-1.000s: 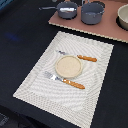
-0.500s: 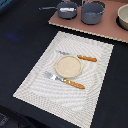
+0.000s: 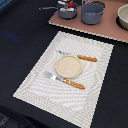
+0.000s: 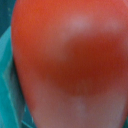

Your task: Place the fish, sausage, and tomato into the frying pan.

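Observation:
The frying pan is dark grey with a thin handle pointing to the exterior view's left, and it stands on the brown board at the back. My gripper is right over the pan at the frame's top edge. The red tomato is at the gripper. In the wrist view the tomato fills nearly the whole picture, very close to the camera, and one finger shows at the left edge there. The gripper appears shut on the tomato. I cannot make out the fish or the sausage.
A deeper grey pot stands just to the exterior view's right of the pan. A beige bowl is further right. In front, a striped placemat holds a wooden plate, a knife and a fork.

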Motion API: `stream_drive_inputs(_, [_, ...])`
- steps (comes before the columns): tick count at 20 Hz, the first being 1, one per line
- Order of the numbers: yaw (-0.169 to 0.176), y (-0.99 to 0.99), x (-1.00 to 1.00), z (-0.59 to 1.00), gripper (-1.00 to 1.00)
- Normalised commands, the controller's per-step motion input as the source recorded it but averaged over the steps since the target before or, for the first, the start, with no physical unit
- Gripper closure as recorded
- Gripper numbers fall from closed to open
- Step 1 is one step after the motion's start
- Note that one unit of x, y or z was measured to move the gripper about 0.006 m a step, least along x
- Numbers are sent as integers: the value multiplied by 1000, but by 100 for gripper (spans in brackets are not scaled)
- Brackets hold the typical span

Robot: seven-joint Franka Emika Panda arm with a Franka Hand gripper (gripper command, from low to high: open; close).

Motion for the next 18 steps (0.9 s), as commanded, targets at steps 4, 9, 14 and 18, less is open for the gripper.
stream_drive_inputs(4, [23, 228, 0, 903, -100])
stream_drive_inputs(9, [57, 239, 0, 1000, -100])
stream_drive_inputs(14, [67, 110, -21, 875, -100])
stream_drive_inputs(18, [0, 0, -17, 4, -100])
